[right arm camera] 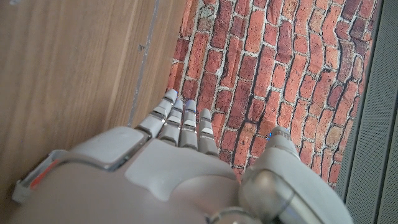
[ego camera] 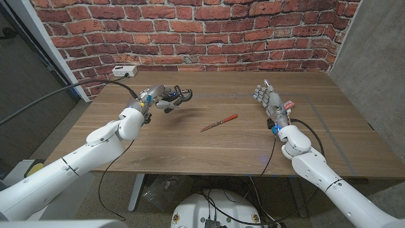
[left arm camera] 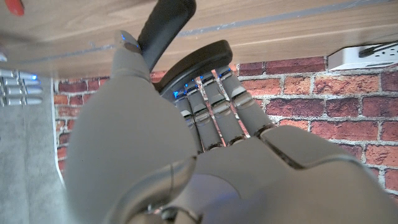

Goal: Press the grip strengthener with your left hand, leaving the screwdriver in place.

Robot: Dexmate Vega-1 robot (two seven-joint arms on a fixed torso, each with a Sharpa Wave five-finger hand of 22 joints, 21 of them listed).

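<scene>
My left hand (ego camera: 158,98) holds the black grip strengthener (ego camera: 180,96) lifted above the table, at the left of the middle. In the left wrist view its fingers (left arm camera: 211,106) wrap one black handle (left arm camera: 199,59) while the thumb lies along the other handle (left arm camera: 163,22). The red-handled screwdriver (ego camera: 219,123) lies on the wooden table (ego camera: 209,149) near the centre, to the right of that hand; its red tip (left arm camera: 12,6) shows at the left wrist picture's corner. My right hand (ego camera: 269,98) stands on its edge at the right with fingers straight and apart, holding nothing (right arm camera: 180,124).
A white power strip (ego camera: 124,71) with a cable sits at the table's back left corner, also seen as a white block (left arm camera: 364,56) from the left wrist. A brick wall (ego camera: 190,31) runs behind the table. A thin tape line (ego camera: 316,117) marks the right part of the tabletop.
</scene>
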